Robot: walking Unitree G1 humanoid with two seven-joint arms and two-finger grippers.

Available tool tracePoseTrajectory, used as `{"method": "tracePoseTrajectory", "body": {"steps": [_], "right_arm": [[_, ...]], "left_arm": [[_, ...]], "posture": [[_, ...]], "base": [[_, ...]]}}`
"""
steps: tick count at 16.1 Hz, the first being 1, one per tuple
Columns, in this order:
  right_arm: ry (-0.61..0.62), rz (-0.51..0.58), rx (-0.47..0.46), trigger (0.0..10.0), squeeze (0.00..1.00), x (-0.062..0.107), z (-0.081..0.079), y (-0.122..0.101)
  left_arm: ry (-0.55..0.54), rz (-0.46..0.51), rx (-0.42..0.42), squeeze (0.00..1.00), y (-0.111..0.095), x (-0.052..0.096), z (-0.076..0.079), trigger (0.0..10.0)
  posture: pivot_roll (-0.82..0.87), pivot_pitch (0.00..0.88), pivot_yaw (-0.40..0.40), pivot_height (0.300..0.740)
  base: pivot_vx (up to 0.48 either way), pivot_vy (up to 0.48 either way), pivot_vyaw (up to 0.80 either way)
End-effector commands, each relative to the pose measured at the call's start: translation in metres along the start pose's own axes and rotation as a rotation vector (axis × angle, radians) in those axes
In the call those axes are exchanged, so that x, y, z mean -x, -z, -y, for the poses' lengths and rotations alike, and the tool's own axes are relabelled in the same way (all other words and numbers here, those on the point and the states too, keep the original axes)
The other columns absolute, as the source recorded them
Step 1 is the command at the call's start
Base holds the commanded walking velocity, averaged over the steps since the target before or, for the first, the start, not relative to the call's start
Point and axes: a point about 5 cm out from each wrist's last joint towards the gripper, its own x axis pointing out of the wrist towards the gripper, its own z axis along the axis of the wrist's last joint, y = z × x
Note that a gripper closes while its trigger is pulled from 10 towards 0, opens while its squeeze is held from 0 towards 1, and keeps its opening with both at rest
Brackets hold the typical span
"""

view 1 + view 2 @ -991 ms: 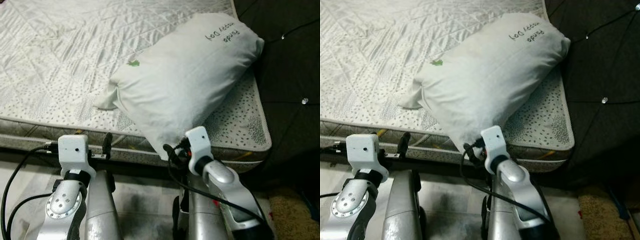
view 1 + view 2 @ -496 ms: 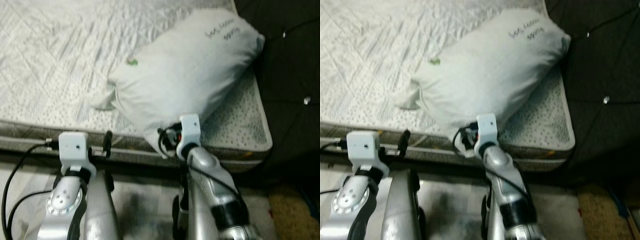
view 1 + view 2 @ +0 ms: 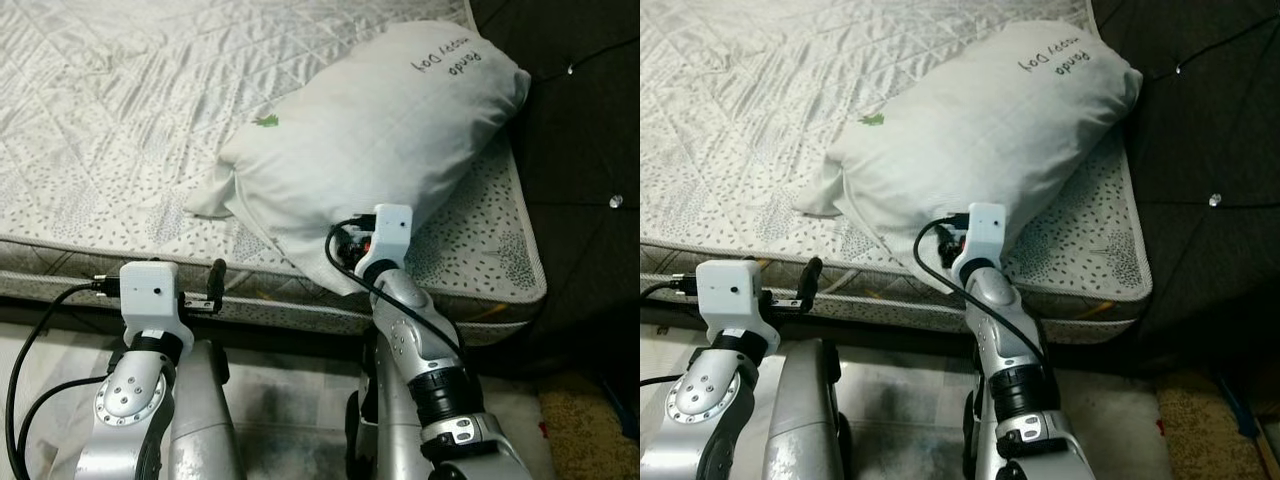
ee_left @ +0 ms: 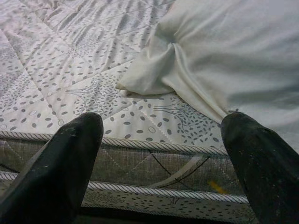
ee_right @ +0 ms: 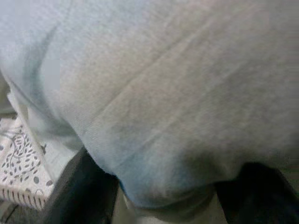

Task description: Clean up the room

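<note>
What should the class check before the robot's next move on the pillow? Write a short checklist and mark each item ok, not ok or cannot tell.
1. Right gripper at the pillow: ok, its fingers sit either side of the near corner.
2. Fingers closed on the fabric: cannot tell, the cloth bulges between them.
3. Pillow fully on the mattress: not ok, its near corner hangs over the edge.
4. Left gripper out of the way: ok, open, beside the mattress edge, apart from the pillow.
5. Cable on the right wrist free: cannot tell, it loops close to the pillow.
</note>
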Motion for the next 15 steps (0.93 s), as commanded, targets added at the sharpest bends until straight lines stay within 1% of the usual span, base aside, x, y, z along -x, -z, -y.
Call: {"method": "tracePoseTrajectory", "body": {"steps": [1, 4, 7, 9, 11, 12, 13, 14, 15], "right_arm": [[0.045, 0.096, 0.011, 0.0, 0.00, -0.007, 0.009, -0.022], [0.104, 0.138, 0.033, 0.0, 0.00, -0.016, 0.031, -0.038], [0.203, 0.177, 0.100, 0.0, 0.00, -0.026, 0.064, -0.062], [0.267, 0.200, 0.122, 0.0, 0.00, -0.029, 0.083, -0.079], [0.365, 0.215, 0.118, 0.0, 0.00, -0.028, 0.106, -0.097], [0.410, 0.221, 0.120, 0.0, 0.00, -0.025, 0.116, -0.103], [0.485, 0.239, 0.127, 0.0, 0.00, -0.020, 0.133, -0.112], [0.579, 0.261, 0.150, 0.0, 0.00, -0.011, 0.155, -0.123], [0.605, 0.271, 0.152, 0.0, 0.00, -0.007, 0.162, -0.126]], "left_arm": [[-0.002, -0.016, -0.007, 0.00, 0.003, -0.001, -0.001, 10.0], [-0.007, -0.016, -0.012, 0.00, 0.003, -0.005, -0.001, 10.0], [-0.018, -0.012, -0.020, 0.00, 0.003, -0.010, -0.002, 10.0], [-0.018, -0.003, -0.024, 0.00, 0.001, -0.014, -0.002, 10.0], [-0.018, 0.004, -0.026, 0.00, 0.000, -0.015, -0.002, 10.0], [-0.018, 0.007, -0.027, 0.00, 0.000, -0.016, -0.002, 10.0], [-0.018, 0.011, -0.028, 0.00, 0.000, -0.017, -0.002, 10.0], [-0.018, 0.014, -0.029, 0.00, 0.000, -0.018, -0.001, 10.0], [-0.019, 0.014, -0.029, 0.00, 0.000, -0.019, -0.001, 10.0]], "posture": [[0.09, 0.168, -0.044, 0.536], [0.09, 0.157, -0.043, 0.536], [0.09, 0.140, -0.043, 0.536], [0.09, 0.132, -0.041, 0.536], [0.09, 0.117, -0.040, 0.536], [0.09, 0.116, -0.040, 0.536], [0.09, 0.104, -0.040, 0.536], [0.09, 0.099, -0.040, 0.536], [0.09, 0.095, -0.041, 0.536]], "base": [[0.000, 0.000, 0.00], [0.000, 0.000, 0.00], [0.000, 0.000, 0.00], [0.000, 0.000, 0.00], [0.000, 0.000, 0.00], [0.000, 0.000, 0.00], [0.000, 0.000, 0.00], [0.000, 0.000, 0.00], [0.000, 0.000, 0.00]]}}
